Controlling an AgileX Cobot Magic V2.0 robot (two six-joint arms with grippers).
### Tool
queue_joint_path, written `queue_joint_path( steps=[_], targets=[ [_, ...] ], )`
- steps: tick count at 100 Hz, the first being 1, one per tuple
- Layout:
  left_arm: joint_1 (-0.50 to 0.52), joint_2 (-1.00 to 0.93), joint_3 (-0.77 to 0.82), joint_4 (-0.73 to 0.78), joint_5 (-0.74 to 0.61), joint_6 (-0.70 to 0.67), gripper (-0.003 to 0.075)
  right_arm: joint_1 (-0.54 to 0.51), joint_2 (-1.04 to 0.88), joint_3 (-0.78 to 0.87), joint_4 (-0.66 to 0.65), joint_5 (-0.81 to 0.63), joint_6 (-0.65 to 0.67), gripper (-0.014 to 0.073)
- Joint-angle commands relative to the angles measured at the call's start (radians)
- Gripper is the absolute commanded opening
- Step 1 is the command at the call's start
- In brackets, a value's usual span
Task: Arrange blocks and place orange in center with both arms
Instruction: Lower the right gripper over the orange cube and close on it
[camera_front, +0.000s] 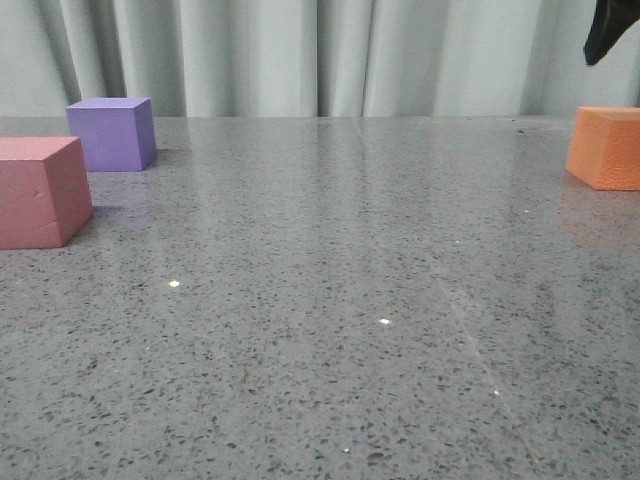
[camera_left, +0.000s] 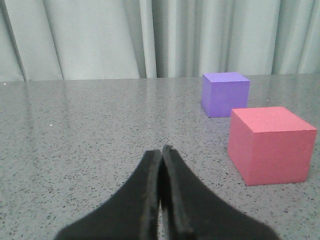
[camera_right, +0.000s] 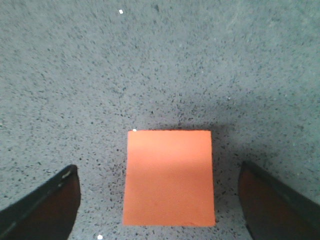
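A grey speckled table (camera_front: 330, 330) stretches out in front of pale pleated curtains (camera_front: 330, 55), and the three cubes sit at its two sides. At the left edge the pink-red block (camera_front: 40, 190) stands nearer the camera, with the purple block (camera_front: 112, 133) just behind it and slightly to its right, the two close but apart. The orange block (camera_front: 606, 147) rests far over at the right edge, well apart from the other two and nowhere near the middle of the table. The right gripper (camera_right: 159, 200) hangs directly above it with its fingers (camera_right: 42, 207) spread wide, one on each side of the cube's top face and not touching it (only a dark tip of this arm shows in the front view's upper right corner). The left gripper (camera_left: 161, 152) is low over the bare table with its fingers pressed together and holds nothing; the pink-red and purple blocks lie ahead of it, off to its right.
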Motion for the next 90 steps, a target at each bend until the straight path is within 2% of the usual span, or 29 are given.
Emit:
queue_joint_path(
  steps=[1, 90],
  targets=[
    [0.002, -0.033, 0.055, -0.007, -0.078, -0.004, -0.0019, -0.006, -0.003, -0.057, -0.018, -0.032, -0.015, 0.0634],
    [0.002, -0.033, 0.055, -0.007, -0.078, -0.004, -0.0019, -0.006, 0.147, -0.069, -0.051, -0.047, -0.015, 0.0633]
  ],
)
